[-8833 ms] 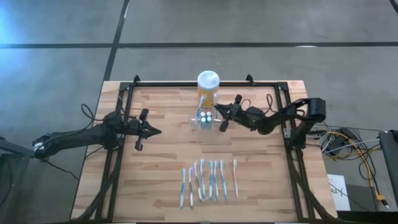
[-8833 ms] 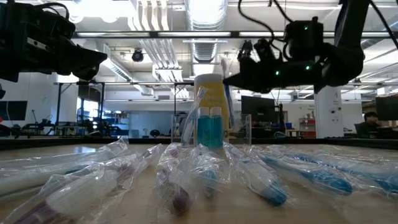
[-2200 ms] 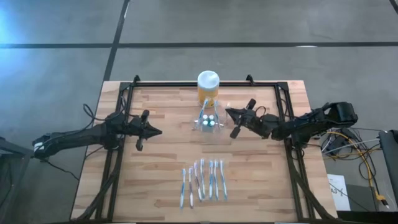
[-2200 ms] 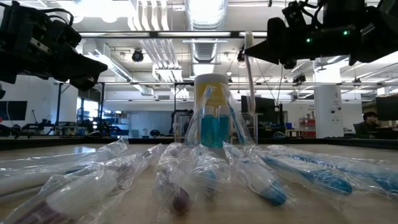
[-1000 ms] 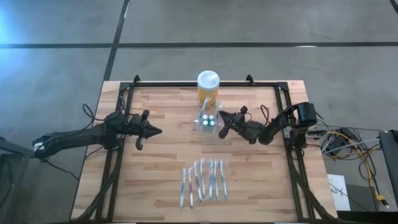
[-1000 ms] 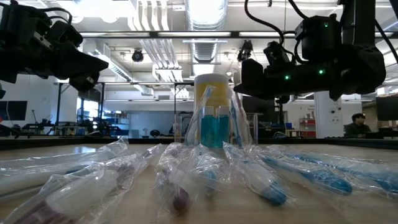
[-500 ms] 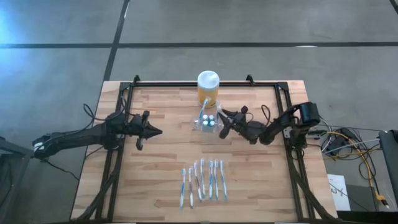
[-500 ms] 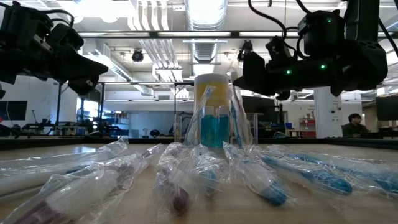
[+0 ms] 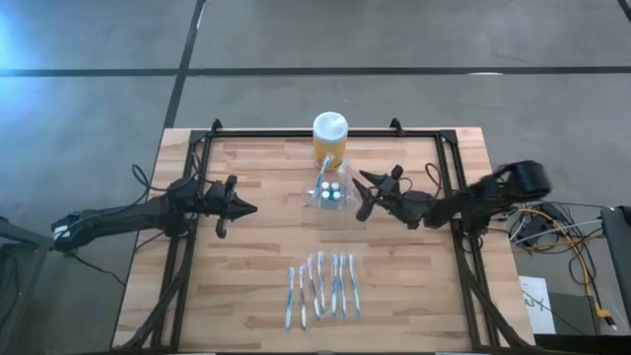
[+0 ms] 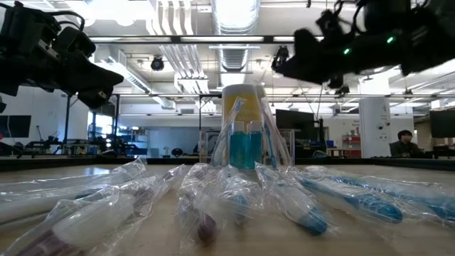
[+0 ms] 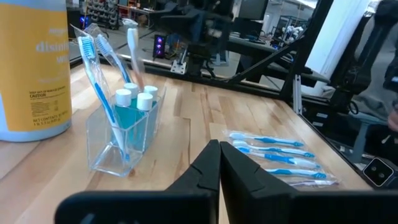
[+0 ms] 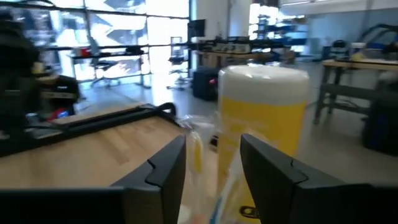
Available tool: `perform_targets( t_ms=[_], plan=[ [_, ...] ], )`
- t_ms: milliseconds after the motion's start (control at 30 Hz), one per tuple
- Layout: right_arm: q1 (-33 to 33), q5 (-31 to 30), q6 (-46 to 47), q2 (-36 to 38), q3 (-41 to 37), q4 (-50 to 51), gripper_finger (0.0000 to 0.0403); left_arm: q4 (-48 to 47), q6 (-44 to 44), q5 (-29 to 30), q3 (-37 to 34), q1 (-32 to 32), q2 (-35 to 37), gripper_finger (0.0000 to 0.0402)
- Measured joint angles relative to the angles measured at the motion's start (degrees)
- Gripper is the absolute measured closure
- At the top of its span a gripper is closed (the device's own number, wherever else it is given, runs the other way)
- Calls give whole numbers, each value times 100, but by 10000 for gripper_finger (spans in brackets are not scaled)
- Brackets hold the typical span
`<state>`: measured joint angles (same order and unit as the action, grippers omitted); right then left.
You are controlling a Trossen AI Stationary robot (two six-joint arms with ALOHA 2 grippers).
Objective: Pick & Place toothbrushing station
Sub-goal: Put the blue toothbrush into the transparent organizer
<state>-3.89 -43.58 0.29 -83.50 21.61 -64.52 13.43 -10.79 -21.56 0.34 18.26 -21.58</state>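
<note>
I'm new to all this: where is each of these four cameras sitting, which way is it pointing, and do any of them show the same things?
High view: above the table, looking straight down; both arms show, left gripper and right gripper.
Low view: at table-top height, looking level across wrapped toothbrushes; both arms enter from above.
Left wrist view: on the left arm, facing the toothbrushing station; its own shut jaws show.
Right wrist view: on the right arm, facing the yellow jar; its open jaws show.
Shared: all four views show the jar.

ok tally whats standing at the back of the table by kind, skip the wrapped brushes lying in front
clear holder: 1
toothbrushes in the holder: 3
white-capped blue bottles in the holder: 4
yellow jar: 1
total: 9
</note>
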Motion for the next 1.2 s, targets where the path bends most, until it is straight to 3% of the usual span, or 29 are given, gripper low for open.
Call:
perform_targets(
  t_ms=[133, 267, 333, 467, 733, 1200],
  plan=[
    [-186, 646, -4, 1295, -193, 1526, 294, -1, 108, 0, 0, 1, 0, 398],
    [-174, 2148, -78, 2424, -394, 2715, 349, 0, 334, 0, 0, 0, 0, 397],
    [-177, 2615, -213, 2922, -418, 3309, 378, 10, 383, 0, 0, 0, 0, 399],
    [-167, 2545, -128, 3826, -499, 4421, 390, 128, 431, 0, 0, 0, 0, 398],
    [-173, 2585, 99, 5255, -1229, 4101, 394, 207, 485, 19, 0, 0, 0, 399],
    [-174, 2608, 255, 5768, -1917, 3832, 394, 201, 183, 2, 24, 0, 1, 390]
  ],
)
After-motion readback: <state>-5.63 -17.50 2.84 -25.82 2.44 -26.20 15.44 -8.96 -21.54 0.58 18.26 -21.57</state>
